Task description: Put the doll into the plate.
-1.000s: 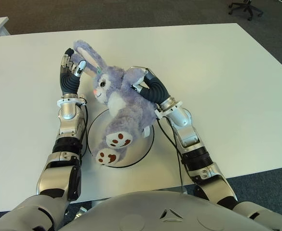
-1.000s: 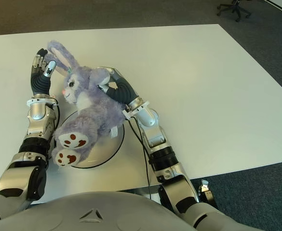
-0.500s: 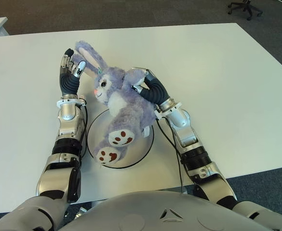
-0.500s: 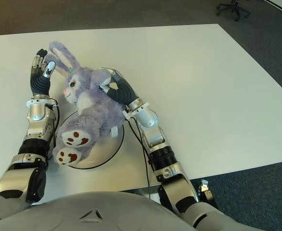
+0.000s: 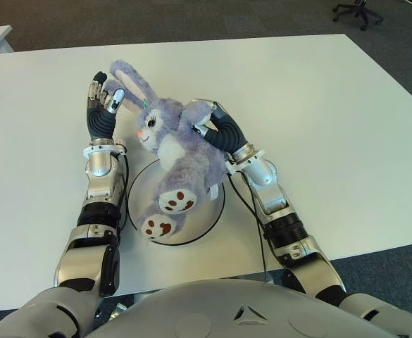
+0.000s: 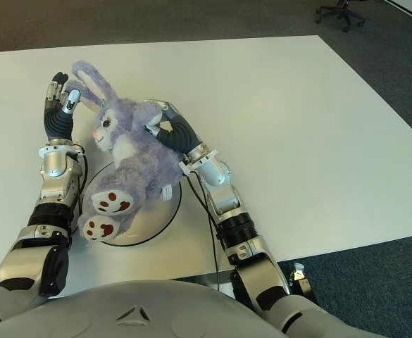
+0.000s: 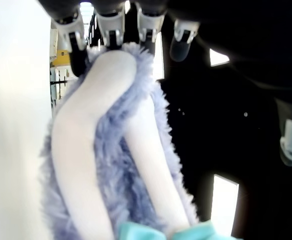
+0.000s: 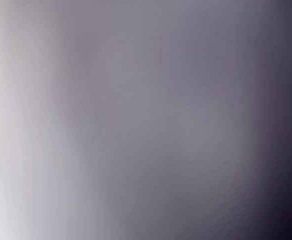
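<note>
Both hands meet the doll (image 5: 177, 151) over the plate (image 5: 209, 215): right hand (image 5: 216, 130) grips its body, left hand (image 5: 101, 105) stays open, fingers (image 7: 111, 30) touching its ears.

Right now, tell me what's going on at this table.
The robot is holding a purple bunny doll over a white plate on the white table. Its right hand presses against the doll's back and arm, while its left hand stands by the ears with fingers upright. The doll's feet and lower body are over the plate; its head and ears reach past the far rim. An office chair stands far off.
</note>
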